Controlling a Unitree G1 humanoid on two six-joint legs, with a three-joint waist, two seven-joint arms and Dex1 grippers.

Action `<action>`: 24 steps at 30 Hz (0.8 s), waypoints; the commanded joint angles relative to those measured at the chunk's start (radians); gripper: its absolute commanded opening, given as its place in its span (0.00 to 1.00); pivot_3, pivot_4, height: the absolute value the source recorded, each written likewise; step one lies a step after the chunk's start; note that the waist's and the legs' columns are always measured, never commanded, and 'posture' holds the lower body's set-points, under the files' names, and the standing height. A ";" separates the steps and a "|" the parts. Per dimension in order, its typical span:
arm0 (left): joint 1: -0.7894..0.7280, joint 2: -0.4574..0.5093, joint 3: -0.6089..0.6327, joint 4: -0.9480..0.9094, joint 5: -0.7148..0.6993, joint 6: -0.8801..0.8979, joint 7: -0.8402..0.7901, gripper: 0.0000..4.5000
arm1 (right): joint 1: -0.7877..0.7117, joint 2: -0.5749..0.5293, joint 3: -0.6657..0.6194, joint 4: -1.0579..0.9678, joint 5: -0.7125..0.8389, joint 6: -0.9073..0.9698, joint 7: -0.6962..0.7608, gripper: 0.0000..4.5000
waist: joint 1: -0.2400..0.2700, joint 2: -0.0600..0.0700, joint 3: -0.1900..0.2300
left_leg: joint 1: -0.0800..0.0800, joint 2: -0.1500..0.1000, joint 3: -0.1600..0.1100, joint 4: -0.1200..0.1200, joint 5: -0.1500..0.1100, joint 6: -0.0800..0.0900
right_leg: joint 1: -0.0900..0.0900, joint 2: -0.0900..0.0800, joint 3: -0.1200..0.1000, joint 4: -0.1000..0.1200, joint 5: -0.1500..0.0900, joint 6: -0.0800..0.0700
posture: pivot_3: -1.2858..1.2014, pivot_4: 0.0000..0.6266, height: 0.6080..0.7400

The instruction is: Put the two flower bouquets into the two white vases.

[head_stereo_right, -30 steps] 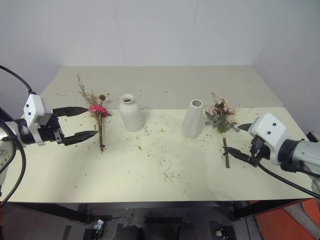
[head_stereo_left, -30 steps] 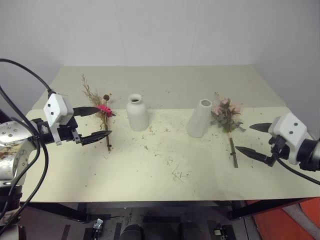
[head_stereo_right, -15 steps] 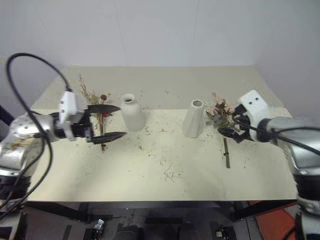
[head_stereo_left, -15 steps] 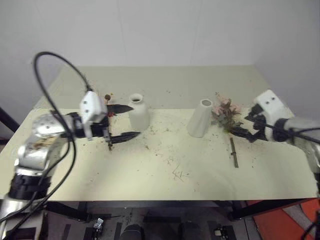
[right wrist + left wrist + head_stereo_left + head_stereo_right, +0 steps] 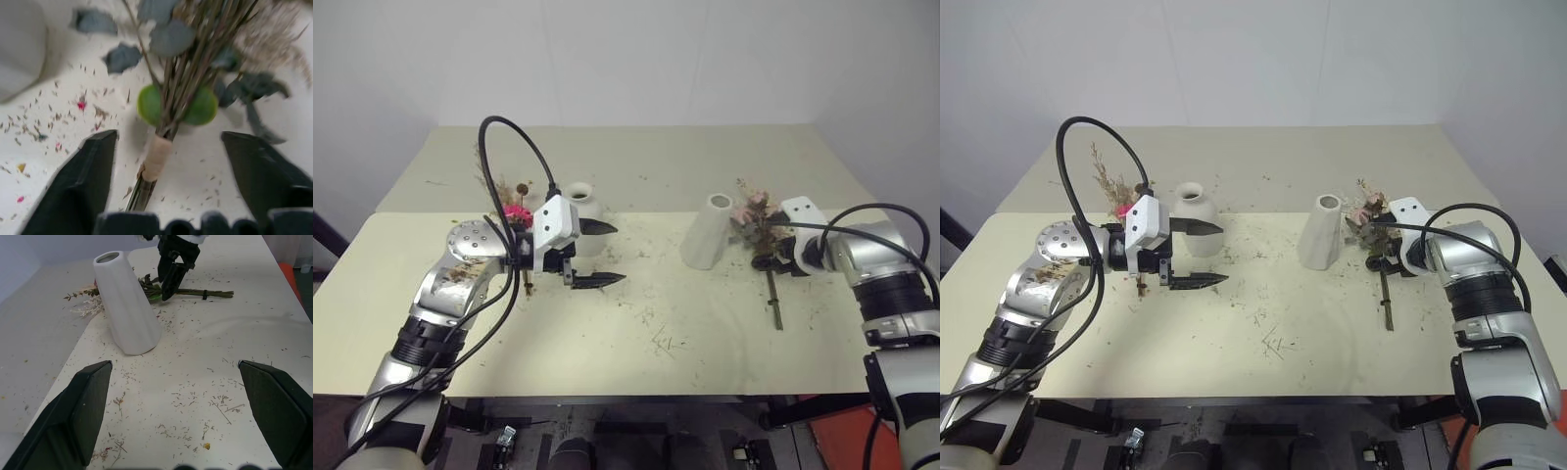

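Pale cream and littered with dry plant crumbs, the desk (image 5: pixel 636 343) stands against a plain white wall, and both bunches lie flat on it, neither yet in a vase.

Over the last second both arms have swung inward from the desk's side edges. The left gripper (image 5: pixel 600 254), its black fingers spread wide and holding nothing, now hovers just in front of the squat white bottle-shaped vase (image 5: pixel 581 199), which stands toward the desk's far edge, left of centre. It has passed over the dried bunch with the magenta daisy and tan wispy grasses (image 5: pixel 515 212), which lies behind the arm toward the desk's left edge, seemingly untouched.

The right gripper (image 5: pixel 1383 257) has dropped from the desk's right edge onto the bunch of pale pink roses with grey-green leaves (image 5: pixel 756 217), lying just right of the taller slanted white cylinder vase (image 5: pixel 707 231). In the right wrist view the fingers (image 5: pixel 88 181) stand apart on either side of the wrapped stem (image 5: pixel 156 157), not yet pinching it; from the head views they look to be narrowing, though the angle is too poor to be sure.

So the right side is set to pick up its bouquet, a step not yet done. The left arm's overshoot suggests it is heading elsewhere, possibly to steady a vase.
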 commanded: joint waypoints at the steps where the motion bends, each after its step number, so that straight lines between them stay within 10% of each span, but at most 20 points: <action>1: 0.021 0.009 0.022 -0.034 0.008 -0.017 0.008 1.00 | -0.048 0.004 -0.006 0.046 -0.036 -0.046 0.004 0.55 | -0.003 0.000 0.000 | 0.000 0.000 0.000 0.000 0.000 0.000 | 0.000 0.000 0.000 0.000 0.000 0.000 | 0.52 0.24 1.00; 8: 0.060 0.015 0.026 -0.060 0.022 -0.012 0.026 1.00 | -0.078 0.019 0.007 0.119 -0.074 -0.075 0.033 0.04 | -0.007 0.001 0.000 | 0.000 0.000 0.000 0.000 0.000 0.000 | 0.000 0.000 0.000 0.001 0.000 0.000 | 0.52 0.24 1.00; 14: 0.065 0.019 0.017 -0.054 0.045 -0.016 0.025 1.00 | -0.081 0.037 -0.059 0.114 -0.096 -0.134 -0.046 0.03 | -0.007 0.001 0.000 | 0.001 0.000 0.000 0.000 0.000 0.000 | 0.000 0.000 0.000 0.001 0.000 0.000 | 0.52 0.24 1.00; 24: 0.046 0.023 0.022 -0.017 0.063 -0.038 0.014 1.00 | -0.018 0.166 -0.362 -0.185 -0.119 -0.885 -0.521 0.03 | -0.022 0.003 0.000 | -0.003 0.001 0.000 -0.001 0.000 0.000 | -0.003 0.000 0.000 0.002 0.000 0.000 | 0.52 0.24 1.00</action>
